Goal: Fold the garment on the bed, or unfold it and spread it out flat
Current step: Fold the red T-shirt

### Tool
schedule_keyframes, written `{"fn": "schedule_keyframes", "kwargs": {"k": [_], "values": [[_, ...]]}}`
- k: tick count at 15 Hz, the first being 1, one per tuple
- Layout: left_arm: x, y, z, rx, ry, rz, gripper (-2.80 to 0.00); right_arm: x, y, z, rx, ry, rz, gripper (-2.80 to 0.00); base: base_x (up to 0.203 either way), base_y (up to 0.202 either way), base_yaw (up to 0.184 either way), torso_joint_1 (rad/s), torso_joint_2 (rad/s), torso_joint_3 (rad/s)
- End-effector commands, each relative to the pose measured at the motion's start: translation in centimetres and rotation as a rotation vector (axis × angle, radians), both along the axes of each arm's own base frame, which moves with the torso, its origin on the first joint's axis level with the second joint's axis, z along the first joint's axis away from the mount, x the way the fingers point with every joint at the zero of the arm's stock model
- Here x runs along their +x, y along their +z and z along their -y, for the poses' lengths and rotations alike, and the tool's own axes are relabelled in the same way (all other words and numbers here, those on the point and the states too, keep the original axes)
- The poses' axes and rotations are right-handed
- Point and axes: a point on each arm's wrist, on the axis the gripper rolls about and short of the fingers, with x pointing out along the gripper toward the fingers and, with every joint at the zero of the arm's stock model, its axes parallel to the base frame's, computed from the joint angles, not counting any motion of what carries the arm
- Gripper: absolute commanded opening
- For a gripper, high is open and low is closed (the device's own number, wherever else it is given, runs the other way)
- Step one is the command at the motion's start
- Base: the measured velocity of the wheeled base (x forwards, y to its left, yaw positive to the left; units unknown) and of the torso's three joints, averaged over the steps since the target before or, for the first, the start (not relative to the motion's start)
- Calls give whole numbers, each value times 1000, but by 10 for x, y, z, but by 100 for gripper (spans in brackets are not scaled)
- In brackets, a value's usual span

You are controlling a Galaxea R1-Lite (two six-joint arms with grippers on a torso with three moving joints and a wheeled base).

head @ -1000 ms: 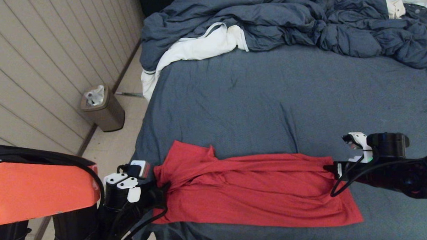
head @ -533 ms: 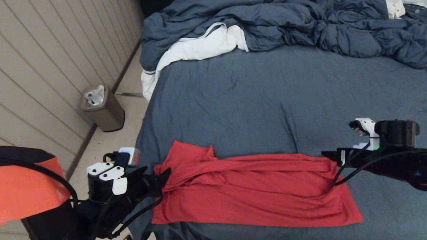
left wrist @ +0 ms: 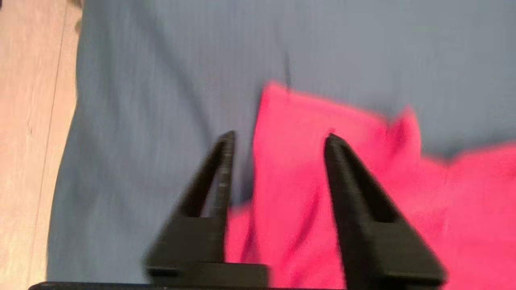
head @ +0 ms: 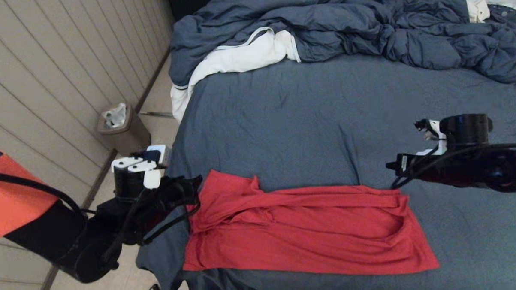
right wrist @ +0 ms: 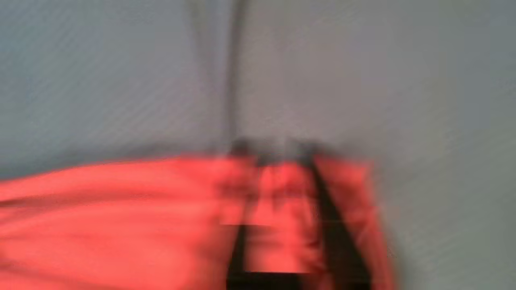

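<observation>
While no print shows on the garment (head: pixel 304 229), both end effectors gape empty.

No text, label, brand, number or sign can be read in any of the views. The red garment (head: pixel 304 229), lying near the front edge of the bed (head: pixel 325 117), shows only its plain side, without any print or tag.
</observation>
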Motion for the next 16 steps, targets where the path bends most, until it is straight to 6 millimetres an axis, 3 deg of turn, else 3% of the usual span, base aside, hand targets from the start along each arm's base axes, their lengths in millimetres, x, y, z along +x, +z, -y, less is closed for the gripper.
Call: {"fn": "schedule_keyframes", "kwargs": {"k": [1, 3, 6, 11, 12, 16], "values": [[35, 19, 16, 1, 7, -11, -280, 2, -10, -5, 66, -17, -95, -280, 0, 0, 0, 0, 0, 0], [63, 2, 31, 40, 7, -74, -280, 0, -7, -1, 75, -33, -82, -280, 0, 0, 0, 0, 0, 0], [84, -28, 43, 86, 3, -152, -280, -5, -15, 0, 85, -28, -111, -280, 0, 0, 0, 0, 0, 0], [102, -22, 48, 102, 3, -133, -280, -9, -23, 9, 108, -16, -137, -280, 0, 0, 0, 0, 0, 0], [103, -23, 48, 105, 1, -135, 0, -10, -24, 8, 108, -12, -140, -280, 0, 0, 0, 0, 0, 0], [100, -20, 47, 105, -7, -144, 0, -9, -27, 8, 106, -13, -129, -280, 0, 0, 0, 0, 0, 0]]}}
